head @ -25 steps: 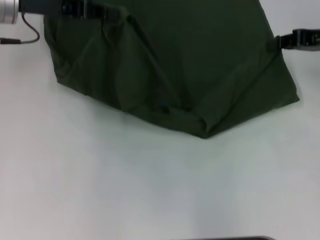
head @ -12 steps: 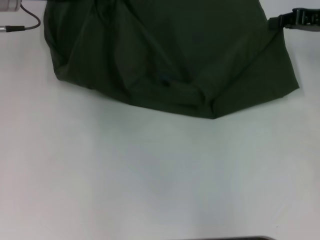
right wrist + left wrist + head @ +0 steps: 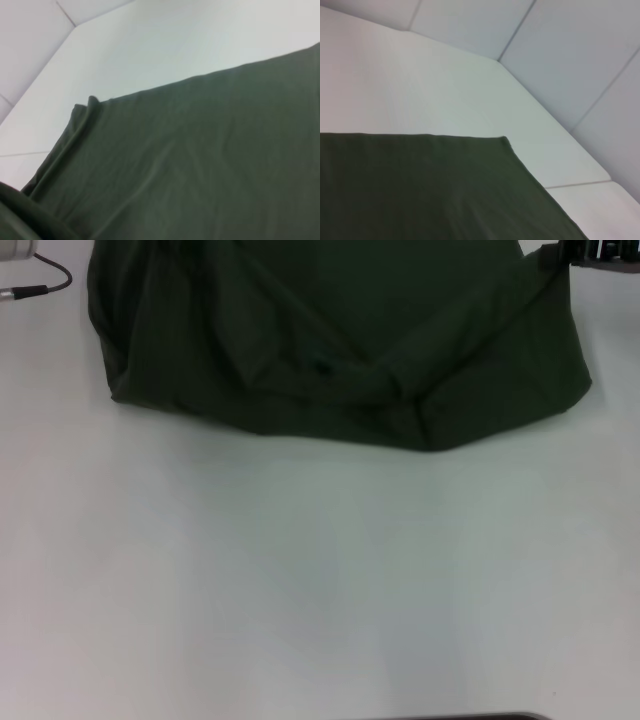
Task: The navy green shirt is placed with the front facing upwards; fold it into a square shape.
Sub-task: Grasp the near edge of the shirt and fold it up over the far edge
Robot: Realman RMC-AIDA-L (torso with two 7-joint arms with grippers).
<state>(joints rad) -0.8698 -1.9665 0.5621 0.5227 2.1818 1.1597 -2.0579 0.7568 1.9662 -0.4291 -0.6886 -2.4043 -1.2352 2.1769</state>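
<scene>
The right end effector (image 3: 560, 254) was only just peeking in at the top right corner of the head view, right at the edge of the navy green shirt (image 3: 340, 340), and honestly I couldn't tell if it was gripping the fabric or not. The left end effector wasn't visible at all, just a bit of silver arm and a black cable (image 3: 45, 282) at the top left. The shirt was bunched and creased across the far part of the white tabletop (image 3: 320, 580), with diagonal folds meeting near its front edge.
</scene>
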